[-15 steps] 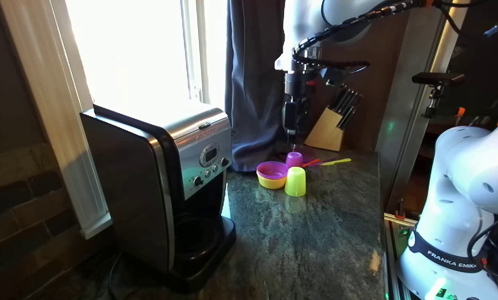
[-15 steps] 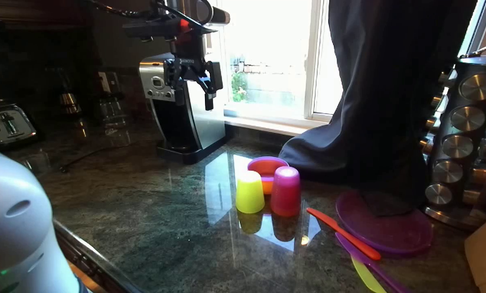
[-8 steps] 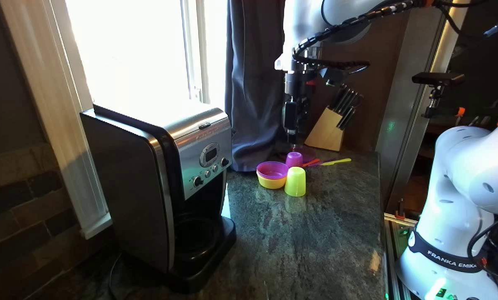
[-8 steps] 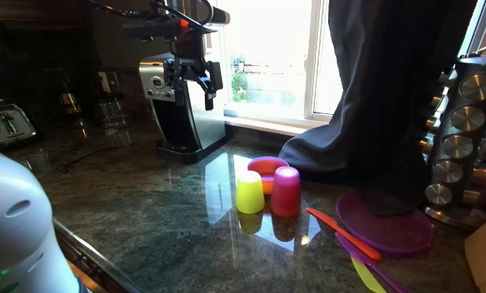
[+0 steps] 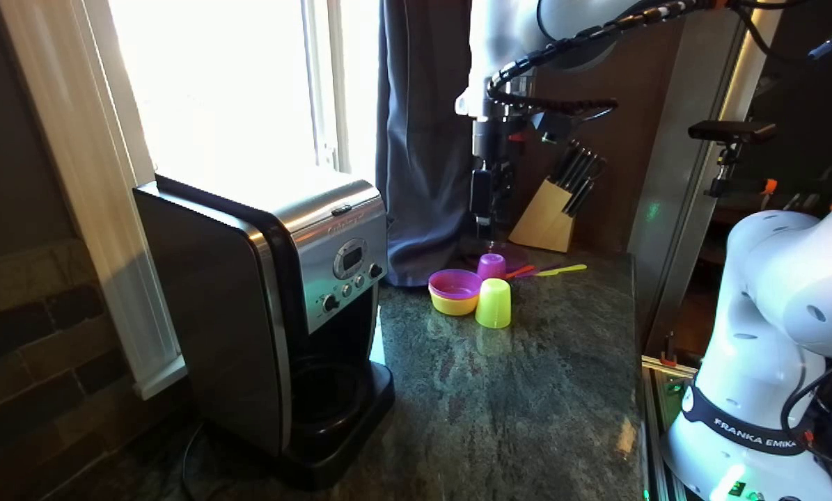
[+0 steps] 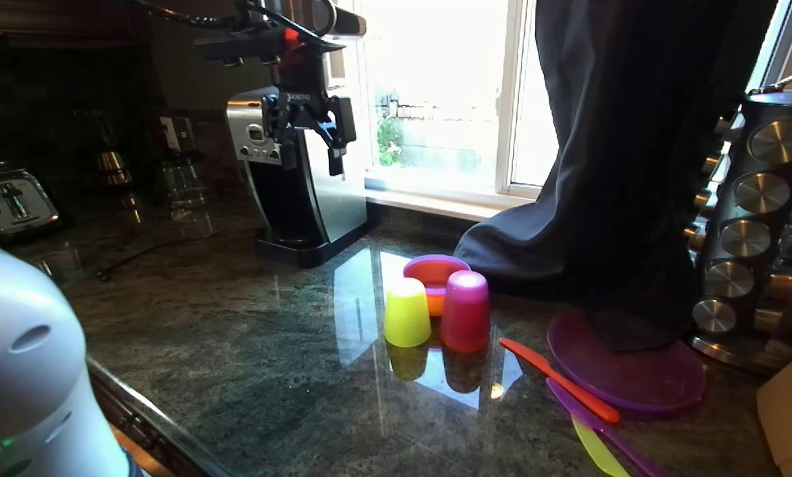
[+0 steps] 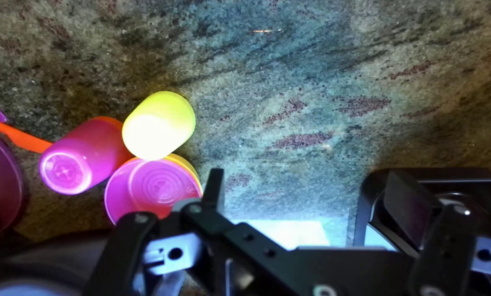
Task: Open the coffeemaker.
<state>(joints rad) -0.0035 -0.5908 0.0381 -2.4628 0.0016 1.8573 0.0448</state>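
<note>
The coffeemaker (image 5: 228, 299) is a large boxy black machine with a silver front panel (image 5: 342, 264) with a display and knobs. It stands on the counter by the window, and its top lid (image 5: 325, 198) is down. It also shows in an exterior view (image 6: 339, 192), partly hidden behind my gripper. My gripper (image 6: 313, 162) is open and empty, pointing down in the air, apart from the coffeemaker. In an exterior view my gripper (image 5: 485, 226) hangs above the cups, right of the machine. In the wrist view its fingers (image 7: 313, 193) are wide apart; the coffeemaker's base (image 7: 366, 189) shows by one finger.
A yellow-green cup (image 6: 407, 315), a pink cup (image 6: 465, 311) and stacked bowls (image 6: 435, 268) stand on the counter. A purple plate (image 6: 641, 384) and plastic knives (image 6: 561, 381) lie nearby. A knife block (image 5: 544, 216), dark curtain (image 5: 422, 139) and spice rack (image 6: 747, 232) stand beyond.
In the last half second my gripper has moved slightly to the left in both exterior views. It stays open. The coffeemaker and the other objects have not moved.
</note>
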